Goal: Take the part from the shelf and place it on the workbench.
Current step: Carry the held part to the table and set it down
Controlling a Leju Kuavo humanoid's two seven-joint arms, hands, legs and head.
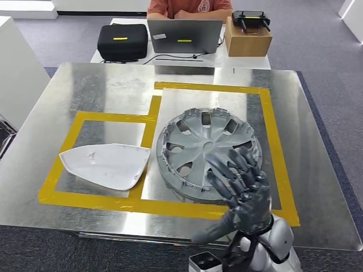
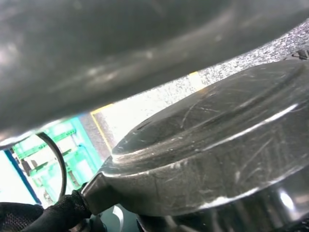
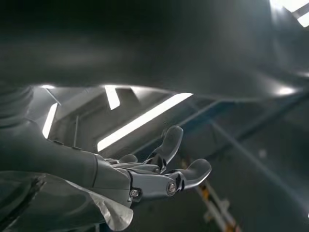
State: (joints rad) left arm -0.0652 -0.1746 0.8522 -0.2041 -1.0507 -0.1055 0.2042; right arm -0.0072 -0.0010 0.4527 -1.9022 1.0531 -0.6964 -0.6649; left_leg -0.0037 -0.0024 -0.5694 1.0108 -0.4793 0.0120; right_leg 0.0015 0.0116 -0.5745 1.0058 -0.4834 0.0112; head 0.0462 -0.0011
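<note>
- A grey hubcap is seen lying flat on the metal workbench, inside the larger rectangle marked out in yellow tape.
- A white part is laid flat in the smaller taped rectangle, just beside the hubcap and apart from it.
- In the head view the right hand is raised over the near edge of the hubcap, its dark fingers spread and nothing held in them; whether the hubcap is touched cannot be told.
- In the right wrist view the fingers are shown extended and apart.
- The state of the left hand's fingers cannot be told from the left wrist view, which is blurred.
- Beyond the workbench a white table is set with a black case, a laptop and a cardboard box with a black controller on it.
- A person in an orange shirt is seated behind the laptop.
</note>
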